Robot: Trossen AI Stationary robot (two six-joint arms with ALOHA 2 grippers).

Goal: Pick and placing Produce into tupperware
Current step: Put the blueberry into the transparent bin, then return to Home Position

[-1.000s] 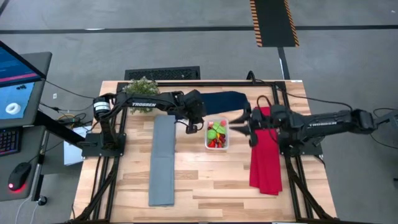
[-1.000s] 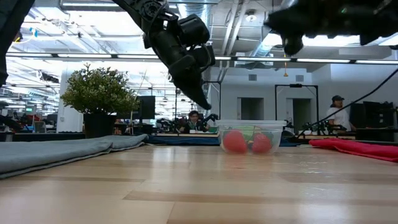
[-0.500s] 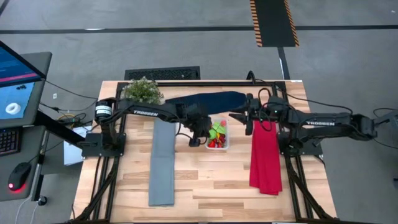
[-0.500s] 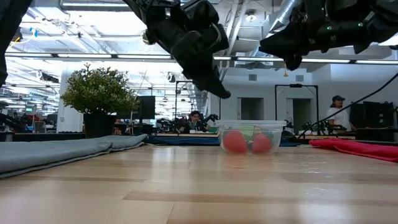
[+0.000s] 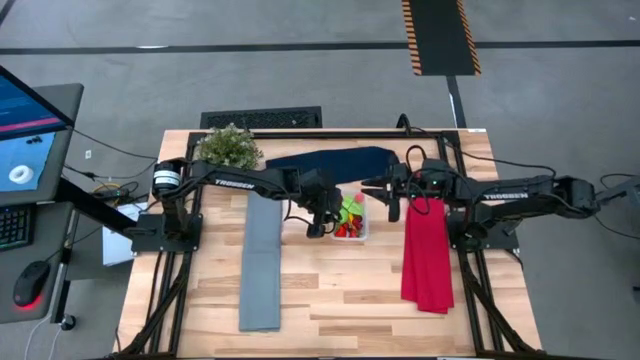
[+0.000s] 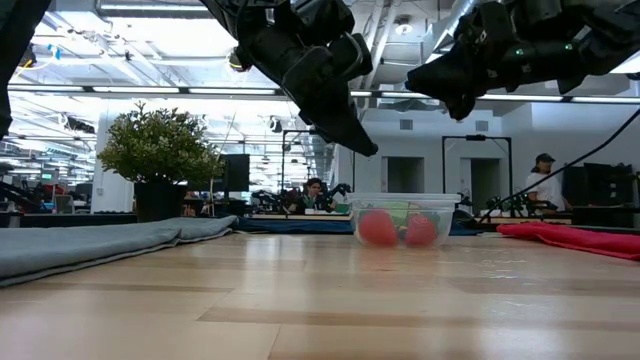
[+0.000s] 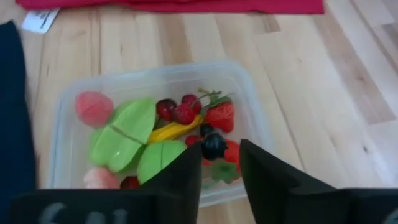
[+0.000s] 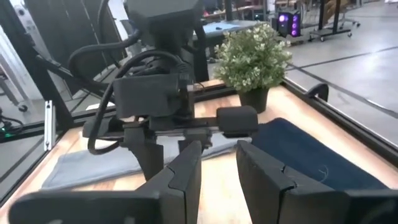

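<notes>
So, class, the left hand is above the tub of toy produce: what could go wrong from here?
1. The dark cherry shows between the parted fingers of the left hand, close to one wall of the tupperware; it may bounce out.
2. The right hand hovers just beside the tupperware, so the two arms might clash.

Clear tupperware (image 7: pixel 68 106); lime-green, red produce (image 7: pixel 127 134)

An open robotics lab: grey floor (image 5: pixel 300 25), ceiling strip lights (image 6: pixel 150 92), benches of equipment (image 6: pixel 290 205), a monitor (image 5: pixel 25 130).
</notes>
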